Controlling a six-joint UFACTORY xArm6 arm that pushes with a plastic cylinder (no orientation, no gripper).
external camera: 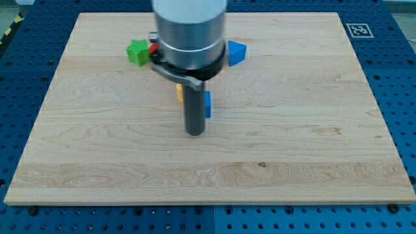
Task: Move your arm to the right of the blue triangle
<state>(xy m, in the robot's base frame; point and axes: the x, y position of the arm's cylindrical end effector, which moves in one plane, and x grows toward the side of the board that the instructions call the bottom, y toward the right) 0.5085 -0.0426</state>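
The blue triangle (pixel 236 52) is found lying flat on the wooden counter (pixel 312 130), near its far edge and just beside the arm's wide grey housing (pixel 189 32), at 3 o'clock of it. Its shape is read as three-sided, with one corner pointed toward 3 o'clock.

A second blue block (pixel 207 104) is seen at about 7 o'clock of the triangle, well apart from it. Only a narrow strip of it is shown, so its shape cannot be told. It is placed right against the dark rod (pixel 194 107), at the rod's 3 o'clock. An orange block (pixel 179 92) is partly hidden at the rod's 10 o'clock, with its shape also hidden.

A green block (pixel 137 51), roughly star-shaped, is set at 9 o'clock of the housing, and a sliver of a red block (pixel 154 49) is caught between the two.

The arm is held upright over the counter's middle, and the rod is pointed straight down. My tip (pixel 195 134) is set on the counter at about 7 o'clock of the blue triangle, well apart from it, and just below the second blue block at that block's 7 o'clock.

No pincer is carried, so no open or closed state can be told.

A black-and-white marker (pixel 356 29) is fixed at the counter's far corner at 1 o'clock, and a blue perforated surface (pixel 403 78) is seen around the counter.
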